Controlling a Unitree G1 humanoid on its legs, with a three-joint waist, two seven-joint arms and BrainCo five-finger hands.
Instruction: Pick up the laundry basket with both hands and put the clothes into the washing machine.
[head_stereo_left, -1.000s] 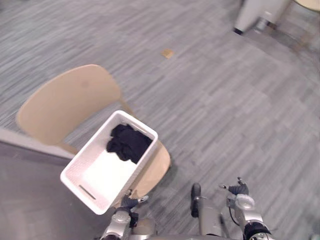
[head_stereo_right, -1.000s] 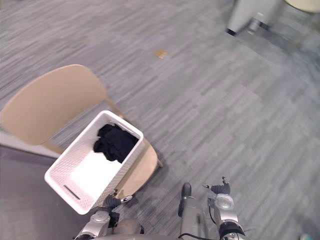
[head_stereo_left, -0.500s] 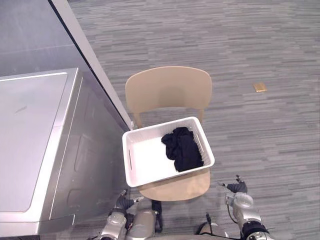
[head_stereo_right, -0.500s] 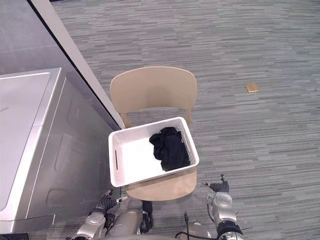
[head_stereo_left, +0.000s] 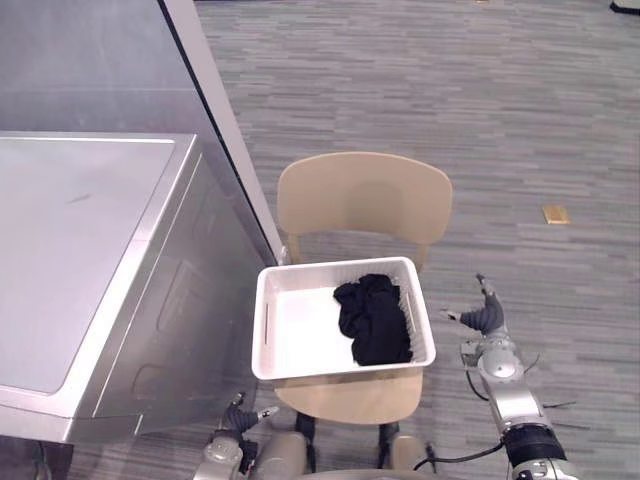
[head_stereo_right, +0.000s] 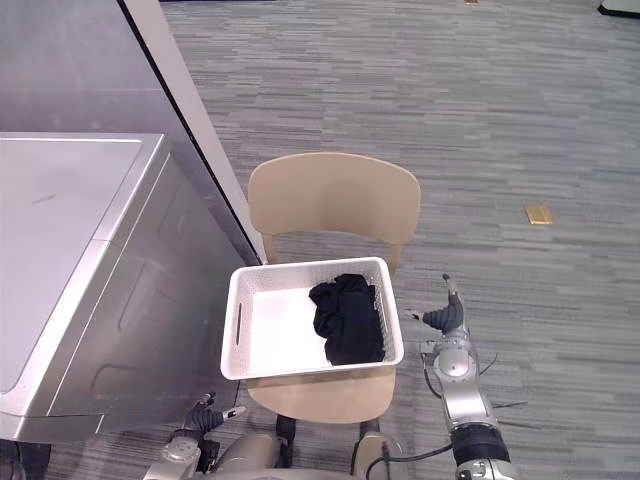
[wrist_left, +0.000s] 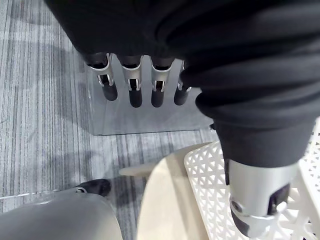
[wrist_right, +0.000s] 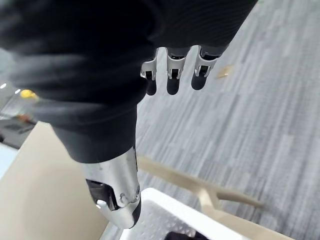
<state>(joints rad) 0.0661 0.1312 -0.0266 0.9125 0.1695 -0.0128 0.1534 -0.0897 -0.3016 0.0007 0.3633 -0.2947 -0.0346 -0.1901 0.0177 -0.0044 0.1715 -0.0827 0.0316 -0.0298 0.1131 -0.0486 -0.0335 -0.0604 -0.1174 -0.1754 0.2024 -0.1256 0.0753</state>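
Grey floor (head_stereo_left: 520, 120) bears a chair (head_stereo_left: 365, 195) with 1 basket (head_stereo_left: 300, 340) of clothes (head_stereo_left: 375, 320), beside a washer (head_stereo_left: 80, 260). Right hand (head_stereo_left: 486, 317) hovers near the basket with straight fingers; left hand (head_stereo_left: 240, 417), also straight-fingered, shows low, its arm cut off below.

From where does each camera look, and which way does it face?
Left eye view: on the head, looking down at the laundry basket on the chair beside the washing machine; left hand and right hand show low.
Right eye view: the head's other eye, same scene, same hands.
Left wrist view: looks along the left hand's straight fingers to the washing machine.
Right wrist view: looks along the right hand's straight fingers over the floor.
Shared: all four show laundry basket and chair.
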